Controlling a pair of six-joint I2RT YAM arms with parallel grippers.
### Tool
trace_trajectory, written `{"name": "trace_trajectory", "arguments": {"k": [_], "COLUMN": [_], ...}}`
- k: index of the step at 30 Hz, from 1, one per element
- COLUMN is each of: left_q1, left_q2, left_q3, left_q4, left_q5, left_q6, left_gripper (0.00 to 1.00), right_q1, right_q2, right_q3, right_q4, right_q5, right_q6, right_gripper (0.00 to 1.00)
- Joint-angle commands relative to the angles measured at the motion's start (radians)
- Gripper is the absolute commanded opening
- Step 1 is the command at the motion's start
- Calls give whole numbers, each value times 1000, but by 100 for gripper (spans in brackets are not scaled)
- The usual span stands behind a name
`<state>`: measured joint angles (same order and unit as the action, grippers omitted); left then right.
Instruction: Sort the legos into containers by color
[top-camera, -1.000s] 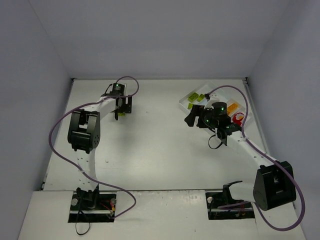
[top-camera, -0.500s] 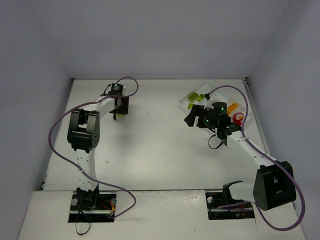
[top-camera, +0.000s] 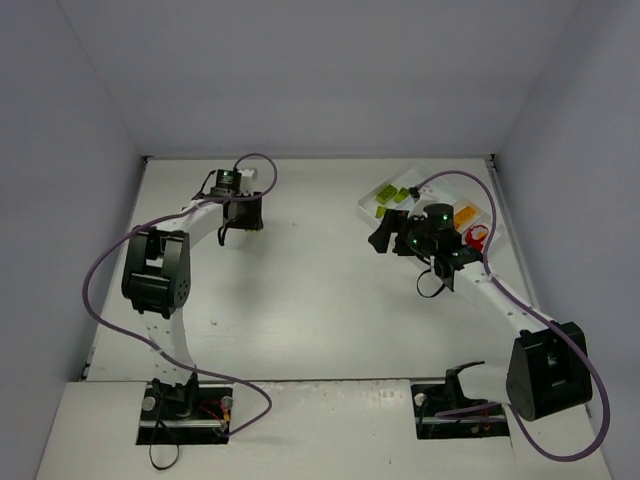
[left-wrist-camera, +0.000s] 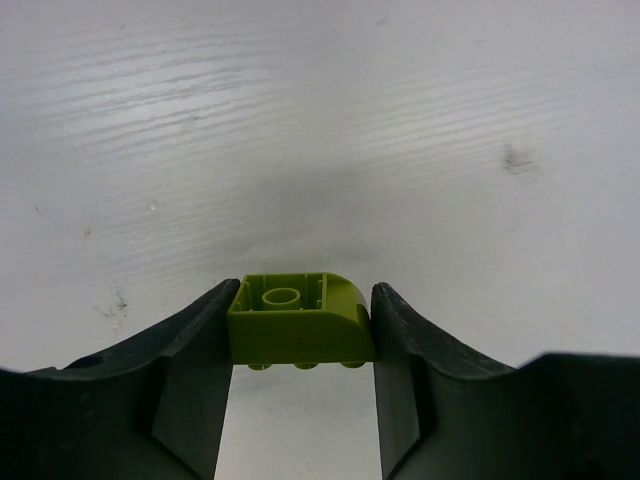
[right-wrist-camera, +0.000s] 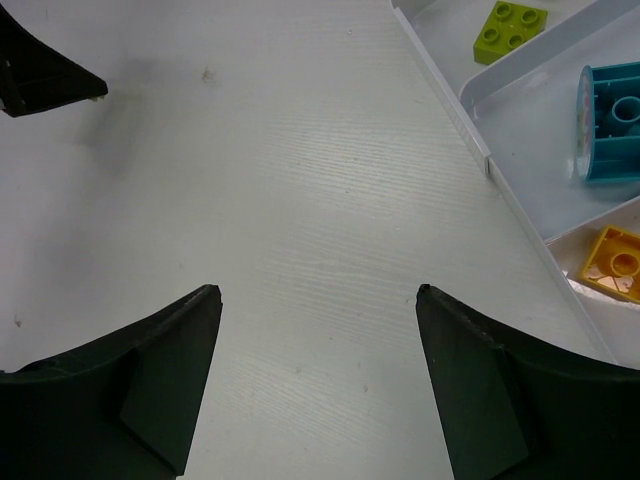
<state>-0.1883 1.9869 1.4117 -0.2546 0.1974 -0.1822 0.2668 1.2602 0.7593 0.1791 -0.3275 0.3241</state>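
Observation:
A lime green lego (left-wrist-camera: 300, 322) with one rounded edge is pinched between the fingers of my left gripper (left-wrist-camera: 300, 335), just above the bare table; from above this gripper (top-camera: 240, 215) is left of centre. My right gripper (right-wrist-camera: 318, 310) stands open over bare table with nothing between its fingers, just left of the white container tray (right-wrist-camera: 500, 180). In the tray's compartments lie a lime green lego (right-wrist-camera: 512, 28), a teal one (right-wrist-camera: 612, 120) and an orange-yellow one (right-wrist-camera: 615, 262). The top view shows the tray (top-camera: 365, 207) at the far right with green legos (top-camera: 385, 195), an orange one (top-camera: 465, 215) and a red one (top-camera: 478, 237), and the right gripper (top-camera: 400, 243) partly covering it.
Grey walls enclose the white table on three sides. Purple cables (top-camera: 110, 265) loop beside both arms. A dark shape (right-wrist-camera: 45, 75) shows at the upper left of the right wrist view.
My left gripper has closed from wide open onto the lime green lego, and the left arm's elbow has shifted left. The right arm has not moved.

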Motion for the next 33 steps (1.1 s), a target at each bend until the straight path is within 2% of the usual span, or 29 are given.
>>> {"name": "trace_trajectory", "arguments": {"k": [1,8,11,19,25,33], "left_q1": [-23,-183,-267,-407,-461,-496], "left_q2": [-166,-402,-500,-646,-657,-658], "left_q3": [-20,-131,-198,-261,-249,-229], "left_q4": [167,213,276,316,299,304], "left_q5": [143,266,289,327,349,355], "left_q6": [30,350,438,521,566,581], "left_gripper": [6,6,6,6,7,6], "right_q1": [-11,-8,-3,43,66,115], "right_q2": [-7,-27,-47,-58,-41,-18], "right_q3": [2,46,83,181,259,298], "right_q4": [80,62,45,34,36,43], "right_q5": [-38,-125,-185,-315,-412,-450], "right_q6": [6,13,27,92,124,147], "right_gripper": [75,74,75,76,76,76]}}
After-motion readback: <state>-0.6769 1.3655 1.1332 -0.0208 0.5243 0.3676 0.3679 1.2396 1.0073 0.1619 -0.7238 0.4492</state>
